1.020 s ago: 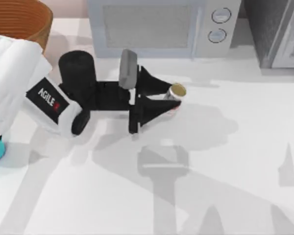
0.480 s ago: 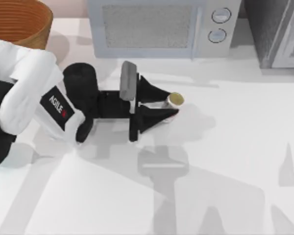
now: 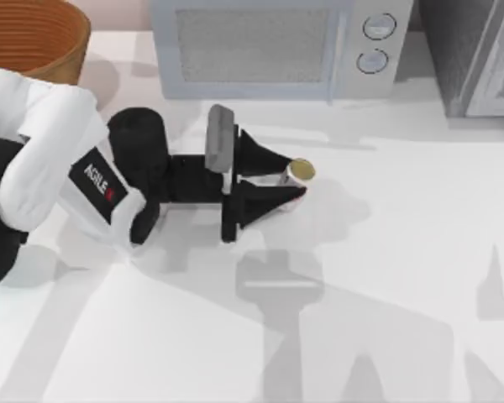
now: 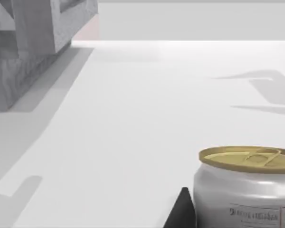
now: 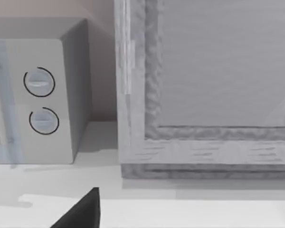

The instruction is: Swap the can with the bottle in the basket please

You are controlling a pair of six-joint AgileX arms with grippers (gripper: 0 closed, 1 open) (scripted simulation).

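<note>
Item: 1 can (image 3: 297,176), upright on worktop (image 3: 386,277). Likely light, stiff, slippery metal. Left tool (image 3: 291,183) apparently clenched on its sides, mid-height; suitable hold.

Microwave (image 3: 273,46) beside grey cabinet (image 3: 479,54)

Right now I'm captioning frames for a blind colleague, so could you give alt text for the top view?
The left gripper reaches across the white table, its fingers on either side of the small gold-topped can, in front of a microwave. The brown wicker basket sits at the far left corner.
</note>
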